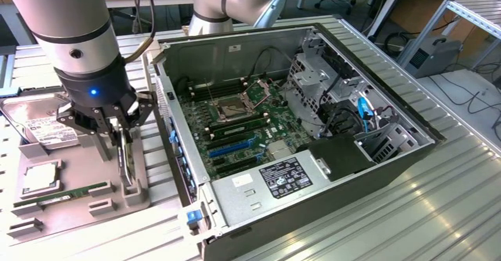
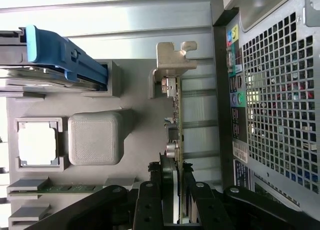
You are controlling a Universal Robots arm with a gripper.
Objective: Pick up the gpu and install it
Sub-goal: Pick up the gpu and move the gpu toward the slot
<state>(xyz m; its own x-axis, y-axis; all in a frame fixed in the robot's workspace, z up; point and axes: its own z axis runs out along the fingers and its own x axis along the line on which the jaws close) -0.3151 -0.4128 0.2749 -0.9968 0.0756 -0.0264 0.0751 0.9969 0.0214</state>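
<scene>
1. Grey arm (image 1: 74,38) stands upright, wrist pointing straight down over the parts tray (image 1: 78,211)
2. Hand (image 1: 117,155) grips the gpu (image 1: 125,170), one finger on each face
3. The gpu stands on edge in its tray slot, directly beneath the hand

- desk (image 1: 438,214): ribbed silvery metal top, pretty plain
- open computer case (image 1: 211,58) lies on its side right on it, insides facing up
- grey plastic parts tray (image 1: 78,205) sits flat just beside the case, on the exterior view's left
</scene>
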